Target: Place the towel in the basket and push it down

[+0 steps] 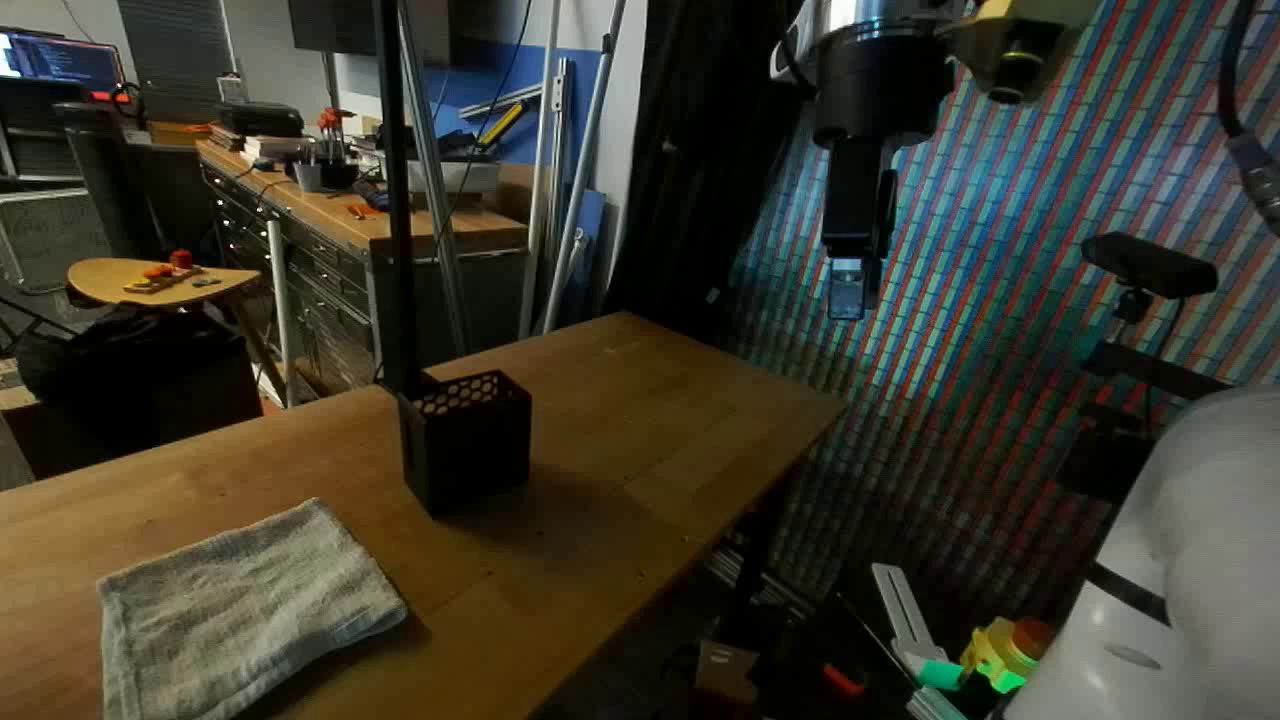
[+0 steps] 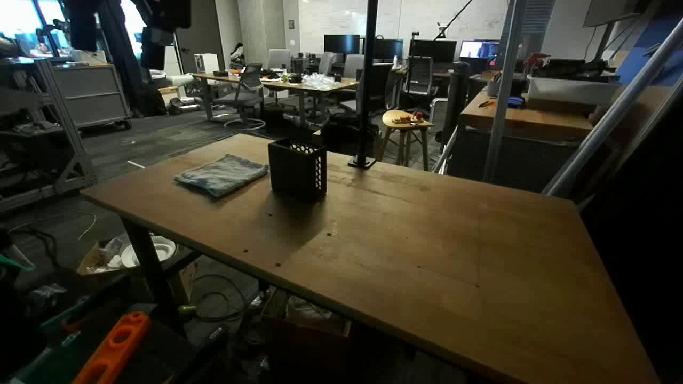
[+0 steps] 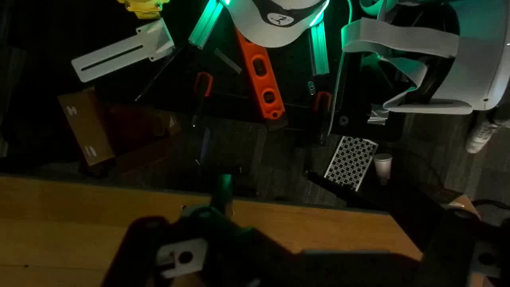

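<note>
Towel [image 2: 221, 176] flat on wooden bench [image 2: 453, 266] near a short edge, whole in an exterior view; basket [image 2: 291, 170] upright, apart, near the pole [image 2: 366, 96] on the long edge. Gripper [image 1: 856, 285] high, released, jaws spread. Wrist view alone: white cup [image 3: 383, 165]. Light dim; monitors [image 2: 341, 44] beyond.

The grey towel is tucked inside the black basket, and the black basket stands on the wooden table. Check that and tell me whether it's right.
One part is wrong: the grey towel is not inside the black basket but lies spread out beside it, as both exterior views show. The black basket does stand on the wooden table.
</note>
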Action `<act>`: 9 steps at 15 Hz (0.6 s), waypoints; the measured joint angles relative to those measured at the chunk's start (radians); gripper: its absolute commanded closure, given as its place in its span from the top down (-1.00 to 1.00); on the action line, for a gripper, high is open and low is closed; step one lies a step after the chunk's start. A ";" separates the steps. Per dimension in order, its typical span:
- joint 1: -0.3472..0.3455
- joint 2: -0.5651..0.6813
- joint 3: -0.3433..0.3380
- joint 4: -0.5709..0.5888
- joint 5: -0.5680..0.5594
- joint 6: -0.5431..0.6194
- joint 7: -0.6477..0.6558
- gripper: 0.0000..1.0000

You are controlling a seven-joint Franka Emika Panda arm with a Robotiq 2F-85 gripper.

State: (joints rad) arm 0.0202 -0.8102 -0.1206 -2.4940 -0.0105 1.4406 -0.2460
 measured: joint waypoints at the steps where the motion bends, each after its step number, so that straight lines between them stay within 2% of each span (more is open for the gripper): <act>1: 0.000 0.000 0.000 0.003 0.000 0.001 0.000 1.00; 9: 0.000 0.002 0.004 0.011 0.000 0.001 0.001 1.00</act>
State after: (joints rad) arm 0.0203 -0.8084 -0.1171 -2.4835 -0.0105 1.4417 -0.2455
